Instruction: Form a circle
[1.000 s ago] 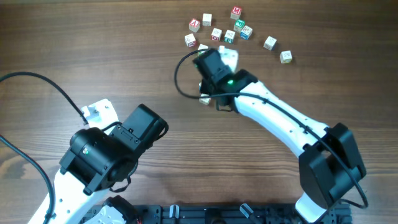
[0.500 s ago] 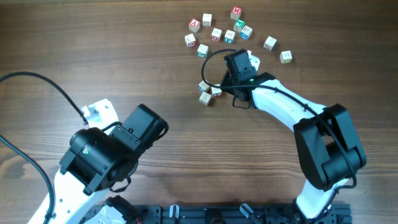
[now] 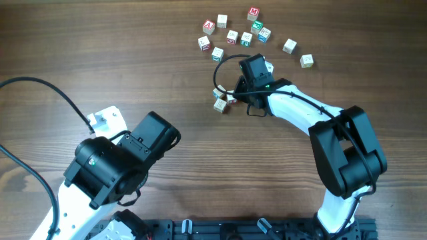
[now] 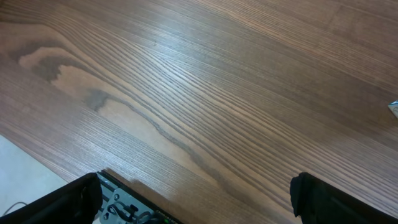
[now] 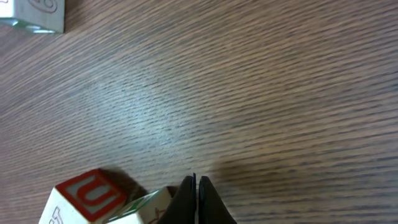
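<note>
Three small pale wooden letter cubes (image 3: 220, 100) sit tight together at mid-table; no circle shows. My right gripper (image 3: 235, 95) is shut with nothing in it, its tips low at the right side of that group. In the right wrist view the shut gripper (image 5: 197, 182) rests against a green-edged cube (image 5: 146, 208), with a red-U cube (image 5: 81, 196) just left of it. My left gripper (image 4: 199, 202) stands open over bare wood; its arm (image 3: 120, 160) is at the lower left, far from the cubes.
Several more letter cubes (image 3: 232, 37) lie scattered at the back of the table, with two (image 3: 289, 45) (image 3: 306, 61) off to the right. A black cable (image 3: 230, 63) loops beside the right wrist. One cube corner (image 5: 34, 12) shows at top left of the right wrist view.
My right arm swung right, uncovering the three grouped cubes, then its shut tips settled against the group's right side. The left arm has stayed still.
</note>
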`<state>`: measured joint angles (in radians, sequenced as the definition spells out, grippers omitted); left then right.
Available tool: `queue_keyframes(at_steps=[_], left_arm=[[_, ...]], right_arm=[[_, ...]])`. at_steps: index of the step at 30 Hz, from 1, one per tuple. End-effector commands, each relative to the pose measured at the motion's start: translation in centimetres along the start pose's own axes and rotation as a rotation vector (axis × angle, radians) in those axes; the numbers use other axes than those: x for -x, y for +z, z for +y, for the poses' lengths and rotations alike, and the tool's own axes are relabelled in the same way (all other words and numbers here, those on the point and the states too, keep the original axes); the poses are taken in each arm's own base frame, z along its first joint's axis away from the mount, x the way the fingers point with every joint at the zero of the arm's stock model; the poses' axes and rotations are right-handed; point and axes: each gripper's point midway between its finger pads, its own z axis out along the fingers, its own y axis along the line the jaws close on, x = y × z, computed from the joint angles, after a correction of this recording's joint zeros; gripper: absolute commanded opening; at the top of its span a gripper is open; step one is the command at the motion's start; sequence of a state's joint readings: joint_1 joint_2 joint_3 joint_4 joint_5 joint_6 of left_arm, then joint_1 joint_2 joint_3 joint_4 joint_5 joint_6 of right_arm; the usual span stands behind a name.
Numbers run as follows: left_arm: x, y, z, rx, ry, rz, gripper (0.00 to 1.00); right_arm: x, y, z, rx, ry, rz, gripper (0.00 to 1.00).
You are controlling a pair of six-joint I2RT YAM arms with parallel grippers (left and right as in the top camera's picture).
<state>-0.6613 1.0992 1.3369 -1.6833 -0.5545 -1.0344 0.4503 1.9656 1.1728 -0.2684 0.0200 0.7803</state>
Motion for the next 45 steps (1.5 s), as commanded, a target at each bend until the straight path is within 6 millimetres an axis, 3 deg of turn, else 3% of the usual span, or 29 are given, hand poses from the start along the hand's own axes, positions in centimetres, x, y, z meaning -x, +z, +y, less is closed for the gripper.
queue_keyframes(at_steps=[1,45], left_arm=[[0.03,-0.01,0.12,0.001,-0.013,-0.006,1.0],[0.03,-0.01,0.12,0.001,-0.013,-0.006,1.0]], right_arm=[[-0.94,0.63,-0.03,0.017,-0.017,0.045,0.05],[-1.86,0.03,0.7,0.041,-0.027,0.085,0.05]])
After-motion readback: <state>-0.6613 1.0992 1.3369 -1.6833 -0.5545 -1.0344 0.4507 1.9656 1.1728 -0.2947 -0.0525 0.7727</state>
